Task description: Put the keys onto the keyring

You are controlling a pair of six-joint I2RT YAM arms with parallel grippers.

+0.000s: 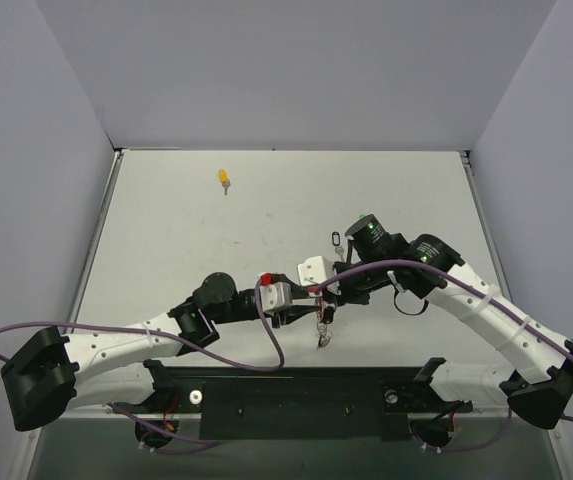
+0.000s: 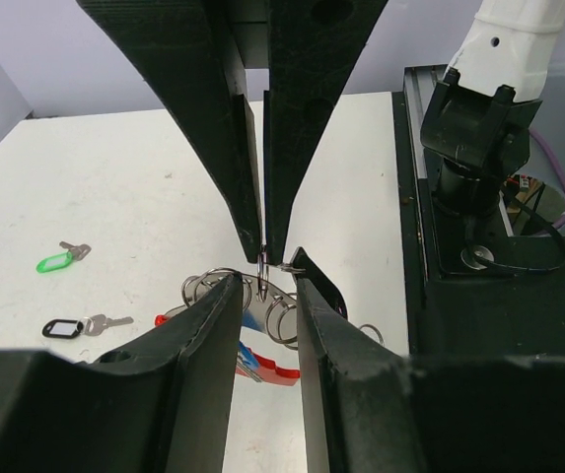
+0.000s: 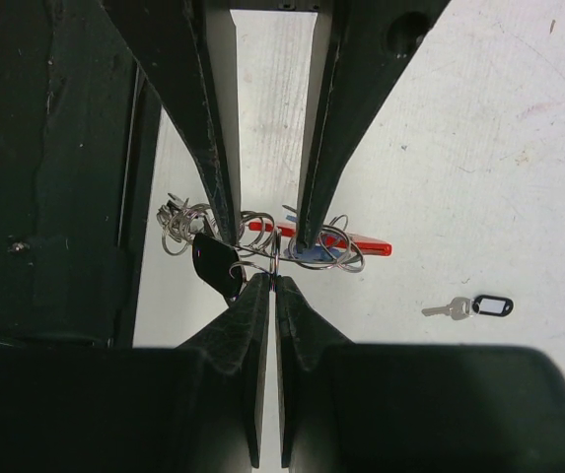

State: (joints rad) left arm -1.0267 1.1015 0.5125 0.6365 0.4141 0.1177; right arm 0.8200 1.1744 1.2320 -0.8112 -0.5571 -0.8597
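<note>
Reaching inward with both arms, tips meeting over near table (image 1: pixel 166 230) edge. Clamping keyring (image 3: pixel 366 244) with right gripper (image 3: pixel 274 281). Straddling it with left gripper (image 2: pixel 265 276), fingers apart; can't tell if gripping.

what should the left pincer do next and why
Probably ease the left pincer shut on the keyring: its fingers stand apart either side of the silver rings, while the right pincer seems shut on one of them. A second hold would likely steady it for threading.
</note>
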